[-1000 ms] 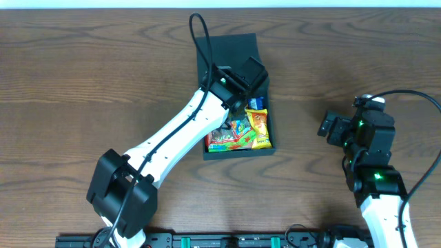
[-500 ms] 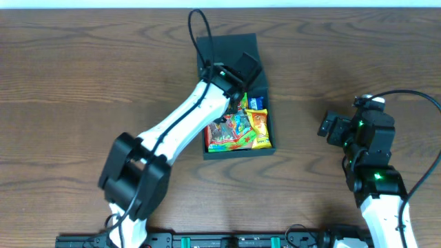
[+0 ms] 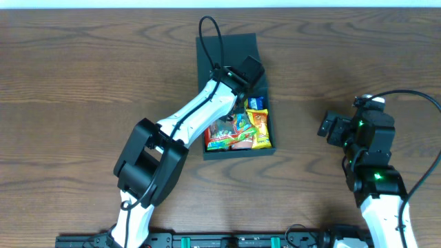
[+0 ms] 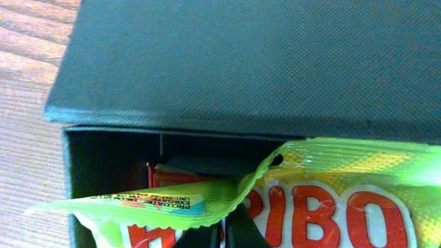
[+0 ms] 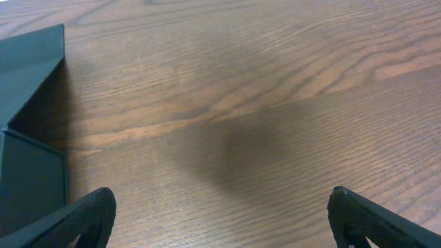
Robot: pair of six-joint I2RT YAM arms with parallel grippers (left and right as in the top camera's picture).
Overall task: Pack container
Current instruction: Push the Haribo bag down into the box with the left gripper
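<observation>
The container [image 3: 238, 153] is a dark square box in the middle of the table, with its lid [image 3: 227, 48] hinged open at the back. Several colourful snack packets [image 3: 258, 129] lie inside. My left gripper [image 3: 244, 72] reaches over the back of the box. In the left wrist view its fingers [image 4: 224, 235] are shut on the edge of a green Haribo packet [image 4: 331, 200], held just in front of the lid [image 4: 262, 62]. My right gripper [image 3: 329, 127] is open and empty over bare table to the right of the box [image 5: 220, 220].
Brown wooden table [image 3: 83, 83] all round. The box's right side [image 5: 27, 186] shows at the left edge of the right wrist view. The left arm [image 3: 200, 114] lies across the box's left side.
The left arm's elbow has swung to the right while its gripper stayed over the back of the box. The right arm has not moved.
</observation>
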